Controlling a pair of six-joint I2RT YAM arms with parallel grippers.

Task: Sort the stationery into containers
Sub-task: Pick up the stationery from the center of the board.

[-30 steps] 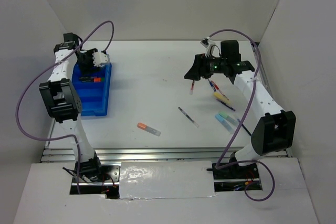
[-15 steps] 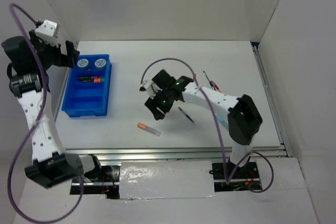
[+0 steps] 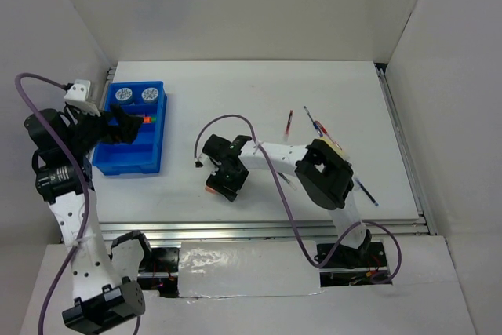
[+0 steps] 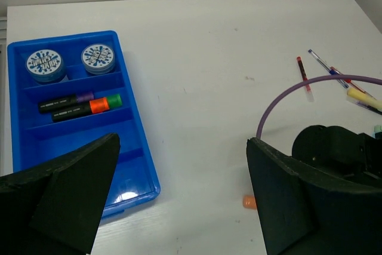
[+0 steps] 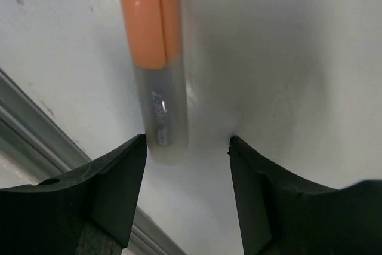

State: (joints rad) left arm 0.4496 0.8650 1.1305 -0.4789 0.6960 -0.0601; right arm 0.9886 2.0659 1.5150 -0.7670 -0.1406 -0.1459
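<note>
Tray (image 3: 157,154): bright blue, at the far left of the table. It holds two tape rolls (image 4: 45,64) in the far compartments and two markers (image 4: 77,106) in the next one.
Left claw (image 4: 179,207): spread wide and holding nothing, raised above the tray's near end.
Orange marker (image 5: 158,58): lies flat on the table near the front edge, well apart from the tray.
Handling: probably light, stiff plastic. The smooth round barrel is likely to roll or squirt out of a pinch at the tip, so a grip across the barrel nearer its middle looks safer.
Right claw (image 5: 185,168): open and down at the table, with one finger on each side of the marker's grey end. It has not closed on the marker. Whether either finger touches the barrel I cannot tell.
Pens (image 3: 289,121): loose on the table to the right, near a yellow marker (image 3: 333,145).
Views: from overhead the right claw hides most of the orange marker. The right wrist view shows how the fingers straddle it. The left wrist view shows the tray's contents clearly.
</note>
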